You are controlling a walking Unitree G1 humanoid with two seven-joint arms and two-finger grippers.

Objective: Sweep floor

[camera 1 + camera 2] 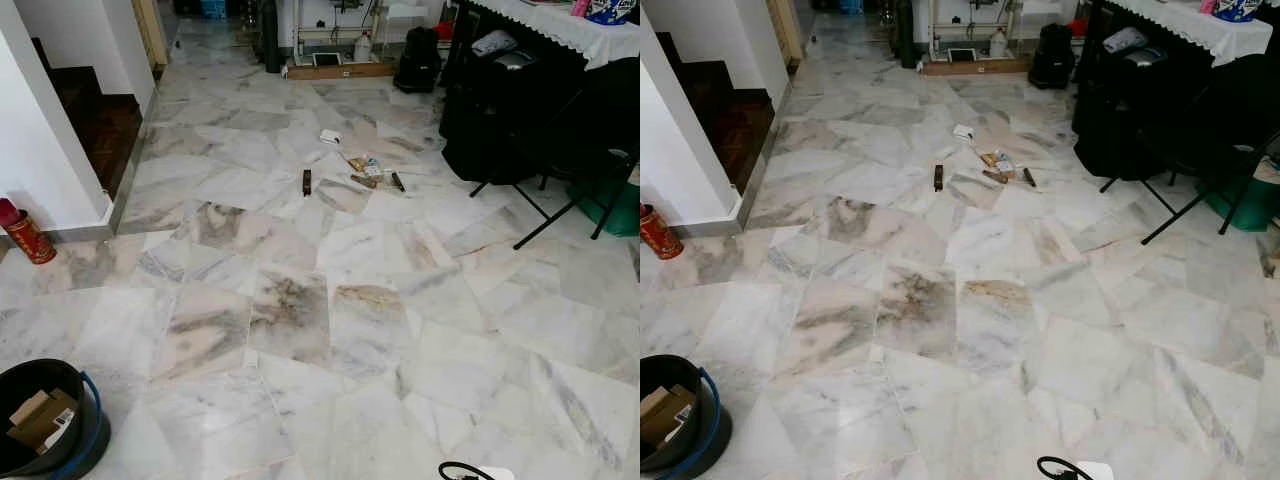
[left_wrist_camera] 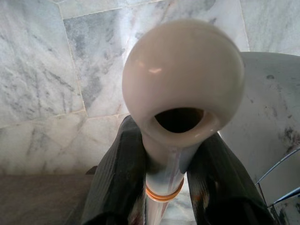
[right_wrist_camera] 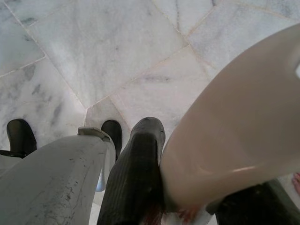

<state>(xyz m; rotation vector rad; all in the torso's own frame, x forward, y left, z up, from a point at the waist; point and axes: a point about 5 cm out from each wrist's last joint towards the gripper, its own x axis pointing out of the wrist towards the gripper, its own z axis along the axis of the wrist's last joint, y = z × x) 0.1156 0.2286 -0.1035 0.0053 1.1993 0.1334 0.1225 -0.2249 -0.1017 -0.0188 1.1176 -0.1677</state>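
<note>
both grippers clamp cream handles, apparently brooms.

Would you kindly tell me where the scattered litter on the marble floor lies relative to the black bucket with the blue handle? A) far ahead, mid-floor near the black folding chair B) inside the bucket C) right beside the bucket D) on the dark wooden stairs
A: the scattered litter lies far across the marble floor near the black folding chair, while the black bucket with the blue handle sits close by at the robot's left.
</note>
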